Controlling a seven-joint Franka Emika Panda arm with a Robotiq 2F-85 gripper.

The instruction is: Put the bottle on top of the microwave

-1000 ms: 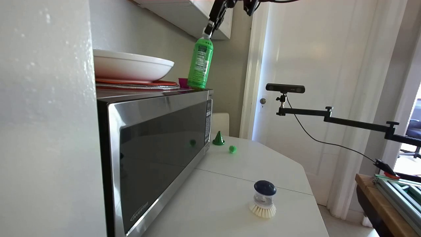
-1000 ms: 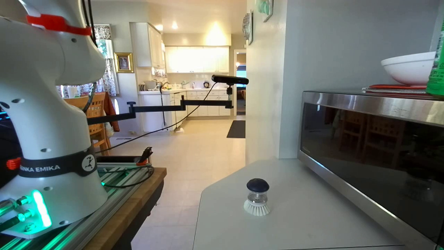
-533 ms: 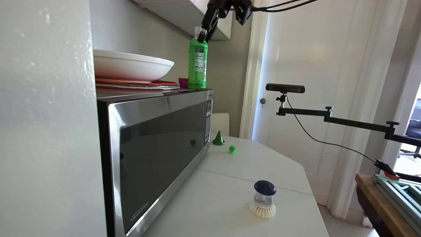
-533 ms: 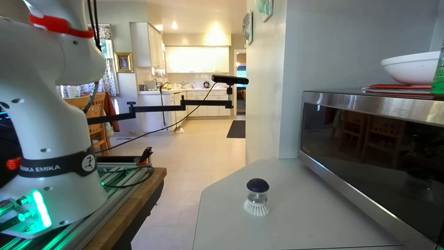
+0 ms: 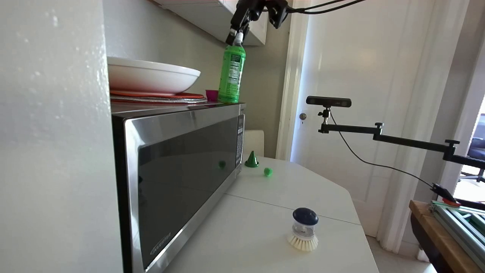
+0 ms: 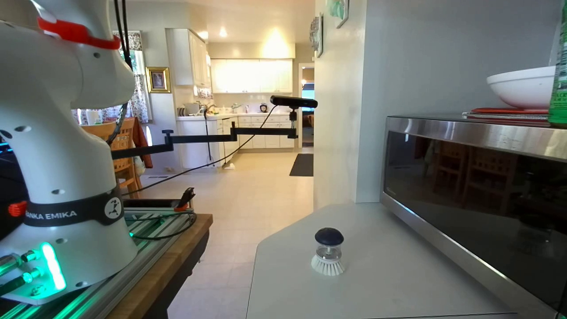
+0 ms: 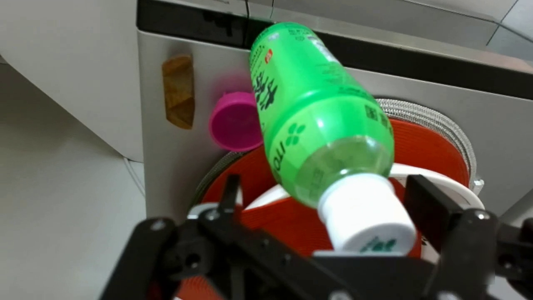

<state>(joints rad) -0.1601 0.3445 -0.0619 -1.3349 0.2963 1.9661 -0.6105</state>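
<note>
The green bottle [image 5: 232,72] rests its base on top of the microwave [image 5: 189,159], close to the front edge at the control-panel end. It leans slightly, with its white cap up toward my gripper [image 7: 327,193]. In the wrist view the jaws are spread wide, and the cap of the bottle [image 7: 320,108] lies between them with gaps on both sides, nearer the right-hand finger. Only a strip of the bottle [image 6: 559,88] shows at the frame edge of an exterior view, where the microwave [image 6: 474,177] is cut off too.
Beside the bottle sit a magenta cup [image 7: 235,121], a brown piece [image 7: 179,91], and red mats [image 5: 159,96] under a white bowl [image 5: 153,76]. A cabinet [image 5: 212,19] hangs overhead. On the table below are a brush [image 5: 303,229], green cone [image 5: 252,160] and green ball [image 5: 268,172].
The jaws have opened from around the bottle's neck. The bottle swung upright half a second ago and now leans again, its base staying on the microwave.
</note>
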